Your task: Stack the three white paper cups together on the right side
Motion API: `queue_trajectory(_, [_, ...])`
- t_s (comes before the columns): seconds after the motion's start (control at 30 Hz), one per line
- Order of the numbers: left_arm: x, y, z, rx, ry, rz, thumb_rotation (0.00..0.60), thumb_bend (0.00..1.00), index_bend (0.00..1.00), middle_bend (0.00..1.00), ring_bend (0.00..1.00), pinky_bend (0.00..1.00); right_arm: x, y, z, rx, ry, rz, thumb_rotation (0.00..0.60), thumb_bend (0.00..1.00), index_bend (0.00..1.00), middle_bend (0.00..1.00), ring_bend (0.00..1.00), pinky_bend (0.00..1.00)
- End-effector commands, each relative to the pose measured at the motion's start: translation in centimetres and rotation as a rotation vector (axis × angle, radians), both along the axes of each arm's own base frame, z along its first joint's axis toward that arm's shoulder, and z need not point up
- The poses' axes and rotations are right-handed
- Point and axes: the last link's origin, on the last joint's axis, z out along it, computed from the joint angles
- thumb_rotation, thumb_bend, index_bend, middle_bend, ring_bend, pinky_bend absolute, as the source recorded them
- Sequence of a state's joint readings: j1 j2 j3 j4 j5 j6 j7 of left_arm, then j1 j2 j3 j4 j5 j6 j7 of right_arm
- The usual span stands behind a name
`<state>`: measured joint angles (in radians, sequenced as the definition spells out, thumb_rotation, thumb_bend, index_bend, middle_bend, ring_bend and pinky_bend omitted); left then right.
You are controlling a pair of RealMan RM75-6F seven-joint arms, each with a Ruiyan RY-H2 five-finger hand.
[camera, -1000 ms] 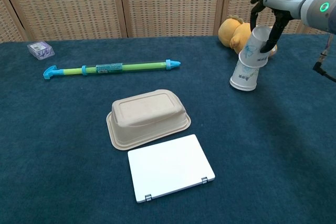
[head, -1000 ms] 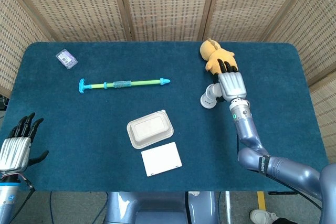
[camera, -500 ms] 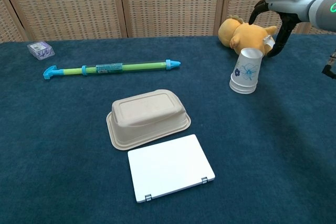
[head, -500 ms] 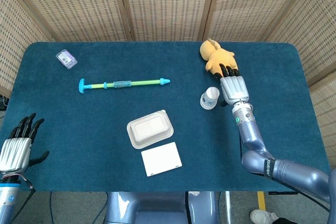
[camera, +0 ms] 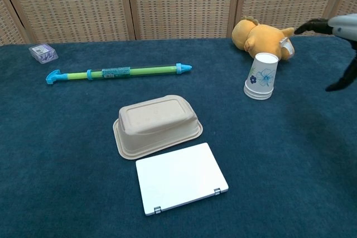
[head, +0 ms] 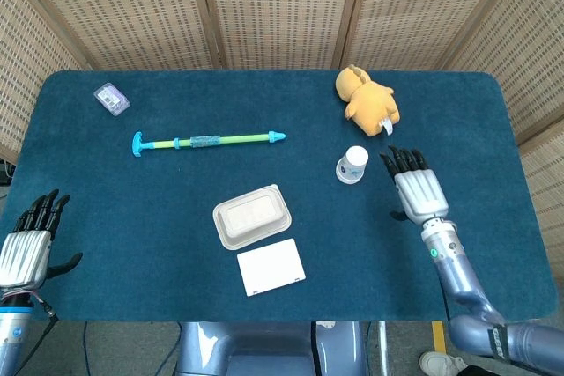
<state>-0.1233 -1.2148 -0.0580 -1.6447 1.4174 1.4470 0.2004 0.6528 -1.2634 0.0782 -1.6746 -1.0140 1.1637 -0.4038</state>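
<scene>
On the right: stacked paper cups (camera: pixel 261 77) stand inverted, slightly tilted, just before the plush toy (camera: pixel 261 36).
Step advice: stack looks finished; clear away sideways, avoiding any brush against it.
Right robot hand (head: pixel 417 189): released, fingers spread, holding nothing, apart from the cups.
Left robot hand (head: pixel 28 239): empty, fingers apart, at the worktop (head: pixel 132 209) edge.

In the chest view the right hand (camera: pixel 339 32) is cut off by the picture's right edge, so only some dark fingers (camera: pixel 312 25) and part of the grey hand are seen. The left hand (head: pixel 26 244) is partly cut off at the left edge of the head view. How many cups are in the cup stack (camera: pixel 261 76) cannot be told. The small purple packet (head: pixel 112 99) near the tabletop's far left corner is too small to be read.
</scene>
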Motion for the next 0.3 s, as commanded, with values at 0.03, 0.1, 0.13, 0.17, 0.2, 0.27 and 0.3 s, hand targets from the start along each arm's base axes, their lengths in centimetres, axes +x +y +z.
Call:
queue_trajectory(0.03, [0.0,0.0,0.2,0.01,-0.007,-0.003,0.6,0.2,0.0,0.0,0.0,0.11,-2.9,4.3,0.4,0.002,-0.018,-0.01,0.6,0.16,0.0,0.0,0.0,0.03])
queue_trajectory(0.1, [0.0,0.0,0.4,0.019,-0.011,-0.005,0.6,0.2,0.0,0.0,0.0,0.1,-4.0,5.8,0.6,-0.013,-0.02,-0.006,0.6,0.16,0.0,0.0,0.0,0.02])
queue_trajectory(0.13, [0.0,0.0,0.4,0.023,-0.014,-0.006,0.6,0.2,0.0,0.0,0.0,0.1,-4.5,6.4,0.7,-0.021,-0.02,-0.003,0.6,0.16,0.0,0.0,0.0,0.02])
queue_trajectory(0.17, [-0.1,0.0,0.5,0.028,-0.017,-0.007,0.6,0.2,0.0,0.0,0.0,0.1,-4.9,6.9,0.8,-0.031,-0.022,-0.001,0.6,0.16,0.0,0.0,0.0,0.03])
queue_trajectory(0.2, [-0.1,0.0,0.6,0.034,-0.02,-0.008,0.6,0.19,0.0,0.0,0.0,0.1,-5.4,7.5,1.0,-0.046,-0.026,-0.002,0.6,0.16,0.0,0.0,0.0,0.02])
queue_trajectory(0.27, [-0.2,0.0,0.7,0.042,-0.022,-0.008,0.6,0.19,0.0,0.0,0.0,0.1,-6.1,8.5,1.5,-0.07,-0.036,-0.007,0.6,0.16,0.0,0.0,0.0,0.02])
queue_trajectory(0.3, [-0.2,0.0,0.7,0.044,-0.022,-0.009,0.6,0.19,0.0,0.0,0.0,0.1,-6.4,8.8,1.6,-0.078,-0.041,-0.011,0.6,0.16,0.0,0.0,0.0,0.02])
